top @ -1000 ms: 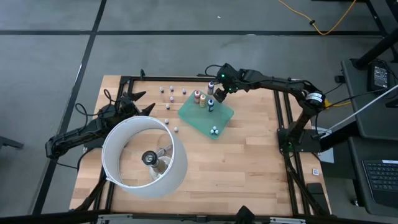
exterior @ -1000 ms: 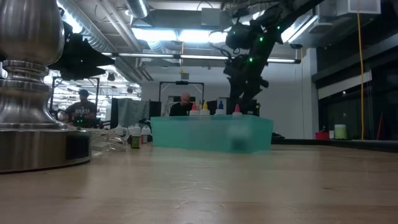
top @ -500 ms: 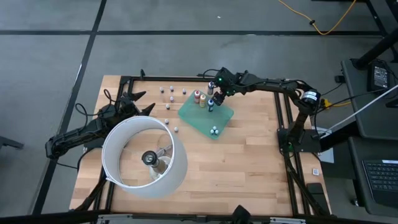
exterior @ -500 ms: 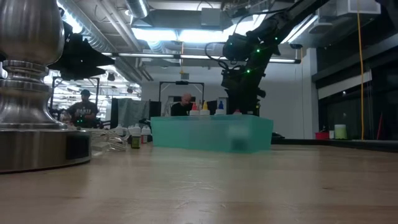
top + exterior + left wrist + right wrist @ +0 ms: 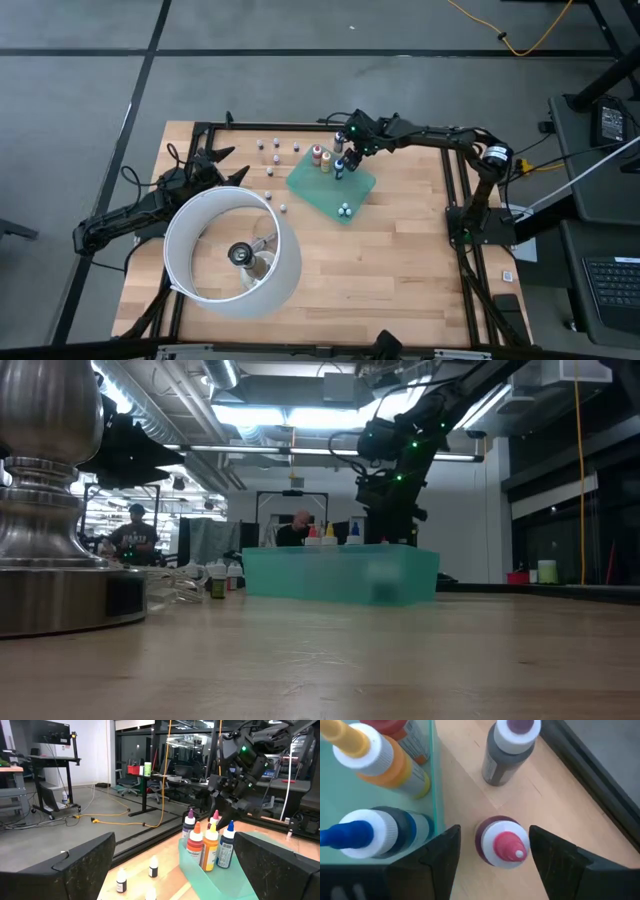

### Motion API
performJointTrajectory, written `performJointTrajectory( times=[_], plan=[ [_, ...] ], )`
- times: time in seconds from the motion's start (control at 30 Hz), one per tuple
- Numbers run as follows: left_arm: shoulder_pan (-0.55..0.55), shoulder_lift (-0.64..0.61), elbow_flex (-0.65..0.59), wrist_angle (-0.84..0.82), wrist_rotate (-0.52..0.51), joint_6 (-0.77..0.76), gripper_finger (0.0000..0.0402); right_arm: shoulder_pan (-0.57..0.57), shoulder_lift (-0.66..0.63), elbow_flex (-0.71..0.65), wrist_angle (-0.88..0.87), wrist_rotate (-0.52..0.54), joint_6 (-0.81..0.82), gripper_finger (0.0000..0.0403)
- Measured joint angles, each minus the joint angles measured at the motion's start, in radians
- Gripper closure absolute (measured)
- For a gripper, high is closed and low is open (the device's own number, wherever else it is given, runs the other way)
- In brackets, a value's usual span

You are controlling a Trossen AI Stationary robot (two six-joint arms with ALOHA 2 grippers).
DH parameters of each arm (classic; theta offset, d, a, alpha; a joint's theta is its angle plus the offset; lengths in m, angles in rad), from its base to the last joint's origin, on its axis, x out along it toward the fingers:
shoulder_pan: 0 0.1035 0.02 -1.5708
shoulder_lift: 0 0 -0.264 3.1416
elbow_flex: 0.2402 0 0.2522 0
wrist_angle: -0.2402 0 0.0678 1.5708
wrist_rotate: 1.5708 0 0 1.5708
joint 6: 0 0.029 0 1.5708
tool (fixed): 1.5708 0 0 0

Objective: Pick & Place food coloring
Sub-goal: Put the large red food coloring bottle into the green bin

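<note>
**A:** Item one, the food colouring?

**B:** A tall pink-capped bottle (image 5: 501, 843) stands upright on the bench (image 5: 400, 260), just outside the edge of the green tray (image 5: 345, 185). A dark bottle with a purple cap (image 5: 510, 747) stands near it, also off the tray. On the tray: an orange bottle (image 5: 385, 762), a blue-tipped bottle (image 5: 375, 832) and a red-capped one behind them, close together. Three small bottles (image 5: 345, 211) sit at the tray's near corner. Several tiny bottles (image 5: 275, 146) lie scattered on the bench to the tray's left.

**A:** Item two, the right claw?

**B:** The right claw (image 5: 492, 852) is about half open and closing, one finger (image 5: 432, 857) on either side of the pink-capped bottle, neither touching it. Seen from above, it (image 5: 347, 152) is at the tray's far edge.

**A:** Item three, the left claw?

**B:** The left claw (image 5: 222, 165) is parked at the bench's left side, fingers apart, holding nothing.

**A:** Other fixtures?

**B:** A white ring lamp (image 5: 232, 253) on a metal base, front left.
</note>
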Motion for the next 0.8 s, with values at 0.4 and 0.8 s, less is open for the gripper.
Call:
performJointTrajectory(
  times=[0.4,0.8],
  plan=[
    [0.0,0.0,0.0,0.0,0.0,0.0,0.0002,0.001,0.02,0.0,0.007,-0.002,-0.006,0.0212],
    [0.0,0.0,0.0,0.0,0.0,0.0,0.0002,0.001,0.015,0.0,-0.008,-0.001,-0.029,0.0258]
  ],
)
